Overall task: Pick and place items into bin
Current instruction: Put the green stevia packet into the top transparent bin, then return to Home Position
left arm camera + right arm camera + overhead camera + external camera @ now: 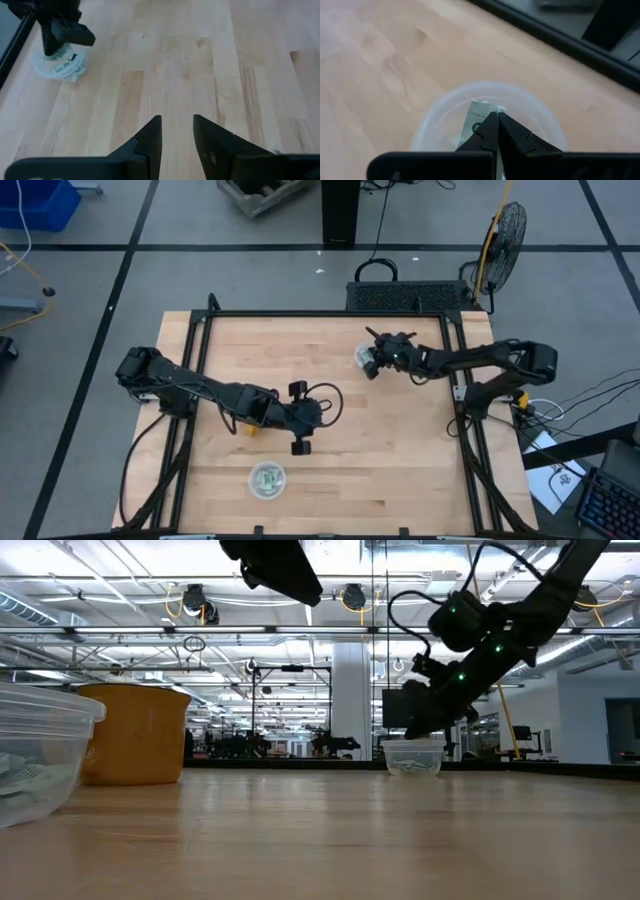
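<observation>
Pale wooden tabletop [330, 470] under warehouse lights: right gripper [496, 116] pinches a packet [476, 116] over a clear cup [435, 125]; left gripper [177, 120] spread.

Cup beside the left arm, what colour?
Amber-orange, see-through; the cup shows best in the low view, next to a clear tub.

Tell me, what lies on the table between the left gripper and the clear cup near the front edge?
Nothing: in the high view, only bare wood separates the left gripper from the clear cup.
</observation>
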`<state>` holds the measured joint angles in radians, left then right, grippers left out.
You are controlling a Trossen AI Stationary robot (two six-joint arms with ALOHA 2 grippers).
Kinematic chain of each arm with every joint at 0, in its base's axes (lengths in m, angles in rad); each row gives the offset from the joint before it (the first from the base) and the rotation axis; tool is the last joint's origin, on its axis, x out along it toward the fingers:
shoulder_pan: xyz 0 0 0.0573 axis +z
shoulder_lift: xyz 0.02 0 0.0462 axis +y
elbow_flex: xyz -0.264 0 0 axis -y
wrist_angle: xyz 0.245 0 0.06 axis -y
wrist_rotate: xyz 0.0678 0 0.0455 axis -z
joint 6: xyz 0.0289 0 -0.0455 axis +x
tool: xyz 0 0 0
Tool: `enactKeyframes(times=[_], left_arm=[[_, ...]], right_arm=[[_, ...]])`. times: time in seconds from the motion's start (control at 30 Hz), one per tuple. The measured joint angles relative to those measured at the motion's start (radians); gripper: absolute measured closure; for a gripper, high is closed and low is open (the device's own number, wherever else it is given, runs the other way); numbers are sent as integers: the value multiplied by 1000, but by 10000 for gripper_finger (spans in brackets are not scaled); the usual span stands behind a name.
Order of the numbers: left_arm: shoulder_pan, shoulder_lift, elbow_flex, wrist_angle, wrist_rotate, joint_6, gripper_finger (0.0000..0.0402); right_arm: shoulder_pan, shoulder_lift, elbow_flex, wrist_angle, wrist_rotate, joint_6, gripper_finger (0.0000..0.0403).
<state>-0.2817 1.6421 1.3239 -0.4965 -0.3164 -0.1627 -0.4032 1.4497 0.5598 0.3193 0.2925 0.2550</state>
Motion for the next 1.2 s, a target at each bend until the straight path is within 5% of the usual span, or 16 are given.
enactKeyframes(times=[0.23,0.67,0.83,0.93,1.07,1.2], left_arm=[[0,0,0,0,-6,0,284],[2,0,0,4,-6,56,284],[13,0,0,6,-8,115,284],[29,-9,1,-29,-19,96,284],[56,-95,9,-200,-20,58,284],[62,-242,8,-408,6,-94,284]], right_arm=[[-6,34,0,14,-10,-12,394],[-7,-34,0,115,-9,-35,311],[34,-237,0,115,-26,-34,308],[73,-402,0,51,-138,-54,307],[133,-646,0,-99,-249,-110,307],[184,-907,1,-331,-245,-97,307]])
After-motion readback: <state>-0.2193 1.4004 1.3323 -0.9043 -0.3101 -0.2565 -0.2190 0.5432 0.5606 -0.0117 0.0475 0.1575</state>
